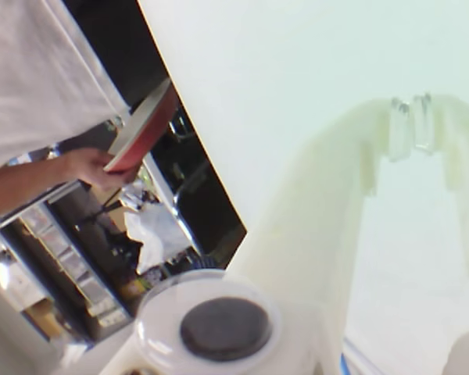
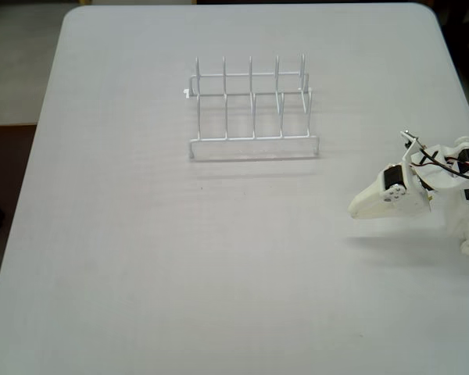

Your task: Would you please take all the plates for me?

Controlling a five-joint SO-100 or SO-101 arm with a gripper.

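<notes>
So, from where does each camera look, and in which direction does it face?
Wrist view: rides on the arm, tilted; looks past the hand and over the table edge to a person holding a red plate; of the robot, mainly the hand shows.
Fixed view: sits above, looks down on the table and the empty wire rack; the arm and hand show at the right edge.
Shared: the white table and the hand.
</notes>
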